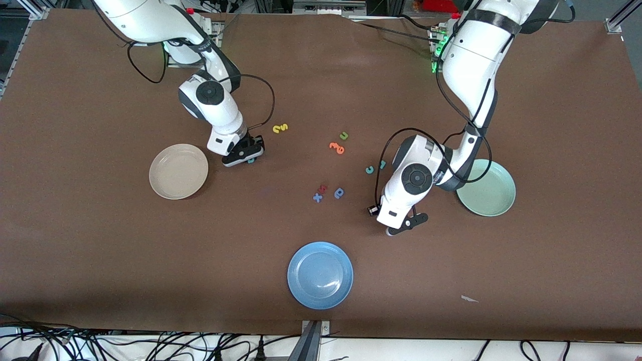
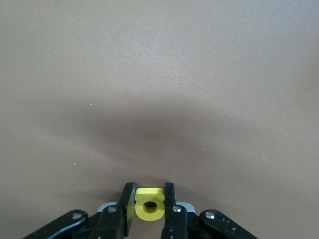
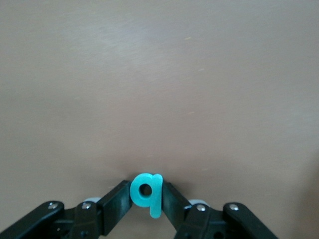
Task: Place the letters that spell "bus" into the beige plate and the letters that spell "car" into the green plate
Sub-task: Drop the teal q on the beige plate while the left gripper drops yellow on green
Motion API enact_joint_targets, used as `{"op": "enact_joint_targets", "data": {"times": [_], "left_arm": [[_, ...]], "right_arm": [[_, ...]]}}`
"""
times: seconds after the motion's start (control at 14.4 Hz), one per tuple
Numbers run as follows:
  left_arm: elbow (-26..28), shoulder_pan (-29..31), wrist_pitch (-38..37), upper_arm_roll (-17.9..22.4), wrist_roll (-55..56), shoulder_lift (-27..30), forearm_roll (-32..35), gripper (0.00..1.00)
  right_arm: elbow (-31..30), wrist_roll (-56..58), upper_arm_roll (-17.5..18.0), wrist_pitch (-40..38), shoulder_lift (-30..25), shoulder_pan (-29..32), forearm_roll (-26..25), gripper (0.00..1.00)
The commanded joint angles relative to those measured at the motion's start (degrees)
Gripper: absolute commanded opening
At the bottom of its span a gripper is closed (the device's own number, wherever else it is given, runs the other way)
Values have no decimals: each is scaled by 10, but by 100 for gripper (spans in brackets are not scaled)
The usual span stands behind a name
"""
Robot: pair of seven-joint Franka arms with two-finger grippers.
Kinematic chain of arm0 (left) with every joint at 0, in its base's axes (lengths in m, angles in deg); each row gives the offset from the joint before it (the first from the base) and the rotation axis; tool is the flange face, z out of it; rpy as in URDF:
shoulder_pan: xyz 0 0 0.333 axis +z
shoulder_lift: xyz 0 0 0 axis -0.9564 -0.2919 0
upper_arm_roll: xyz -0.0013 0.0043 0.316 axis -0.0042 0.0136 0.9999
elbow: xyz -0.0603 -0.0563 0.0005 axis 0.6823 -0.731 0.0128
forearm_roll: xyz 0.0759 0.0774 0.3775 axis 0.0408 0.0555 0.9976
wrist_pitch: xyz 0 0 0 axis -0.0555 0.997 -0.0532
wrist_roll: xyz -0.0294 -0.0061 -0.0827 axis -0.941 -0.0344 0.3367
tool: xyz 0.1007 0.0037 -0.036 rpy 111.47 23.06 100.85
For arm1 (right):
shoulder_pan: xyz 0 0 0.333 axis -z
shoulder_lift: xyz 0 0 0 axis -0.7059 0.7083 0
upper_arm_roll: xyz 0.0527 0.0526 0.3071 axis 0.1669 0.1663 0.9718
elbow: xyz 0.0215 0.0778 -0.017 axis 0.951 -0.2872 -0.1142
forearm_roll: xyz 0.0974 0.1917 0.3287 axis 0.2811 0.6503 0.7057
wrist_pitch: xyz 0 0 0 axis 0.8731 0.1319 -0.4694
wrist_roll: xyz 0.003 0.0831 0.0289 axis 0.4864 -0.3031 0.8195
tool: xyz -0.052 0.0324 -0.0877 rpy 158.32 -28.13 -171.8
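Now left tool grips yellow "a"; right tool (low, tilted) grips teal "b".

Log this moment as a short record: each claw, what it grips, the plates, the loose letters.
left claw: shut on yellow "a", near green plate
right claw: shut on teal "b", beside beige plate
plates: beige, green and blue plate all hold no letters
loose letters: yellow pair, teal "c", teal "r", green, orange, red and blue ones, on the table
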Motion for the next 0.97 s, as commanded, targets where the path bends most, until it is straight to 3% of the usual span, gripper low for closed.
{"op": "enact_joint_targets", "data": {"times": [0.0, 0.21, 0.42, 0.9], "left_arm": [[-16, -4, -4, 7, 1, -5, 2, 0], [-18, -1, -16, 7, -2, 0, 2, 0], [-19, 13, -49, 8, -41, 9, 2, 0], [-9, 104, -218, 7, -252, 79, 31, 0]], "right_arm": [[3, 45, -15, -75, -52, 3, -9, 0], [3, 117, -16, -120, -93, 30, -3, 0], [3, 240, -20, -143, -122, 54, 69, 0], [-2, 372, -20, -135, -106, 125, 82, 0]]}}
